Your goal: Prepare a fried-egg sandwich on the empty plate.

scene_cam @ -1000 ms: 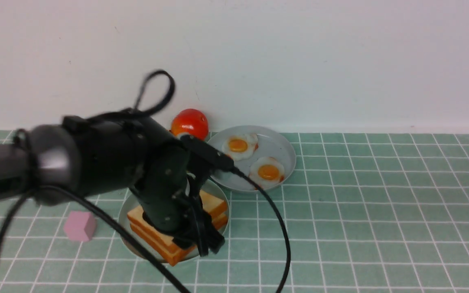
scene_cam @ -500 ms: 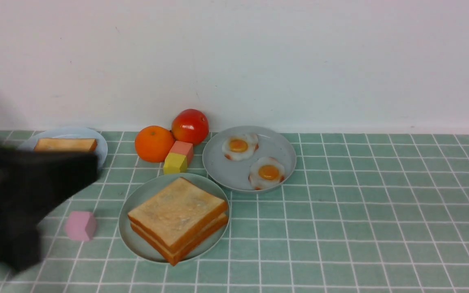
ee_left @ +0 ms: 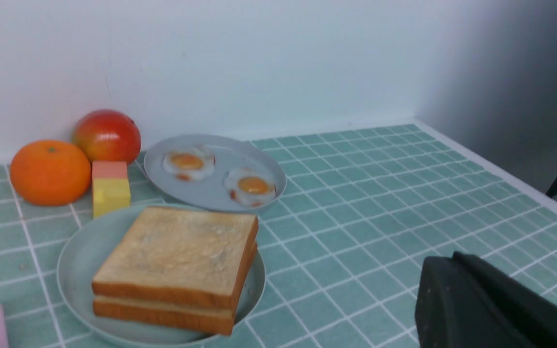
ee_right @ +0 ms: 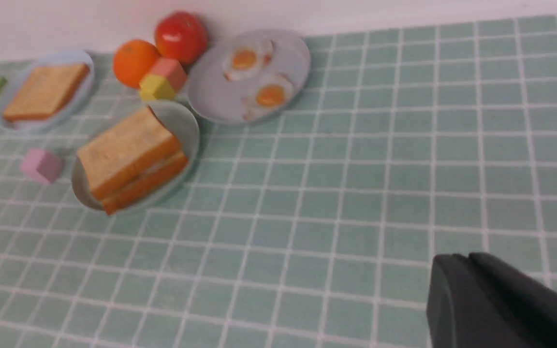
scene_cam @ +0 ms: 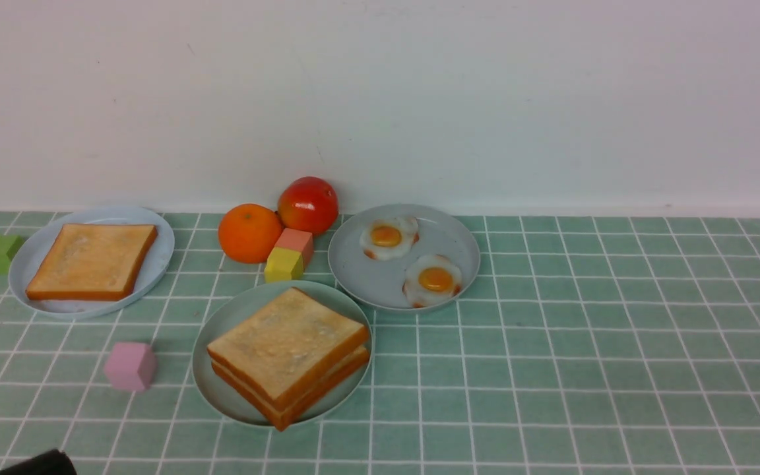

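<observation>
Sitting stacked on the mint plate (scene_cam: 218, 386) at lower centre of the front view, the sandwich (scene_cam: 287, 353) looks finished, a pale layer between its slices; the next move likely calls only for keeping clear; the left arm (scene_cam: 37, 465) is a dark sliver at lower left; the left claw (ee_left: 447, 270) is clenched and empty; whether the right claw (ee_right: 457, 266) is clenched cannot be told.

Orange (scene_cam: 249, 232) sits beside tomato (scene_cam: 308, 201), near grey plate (scene_cam: 360, 277).

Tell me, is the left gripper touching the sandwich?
Apart. In the left wrist view, bare green tiles lie between the shut left gripper and the sandwich.
</observation>
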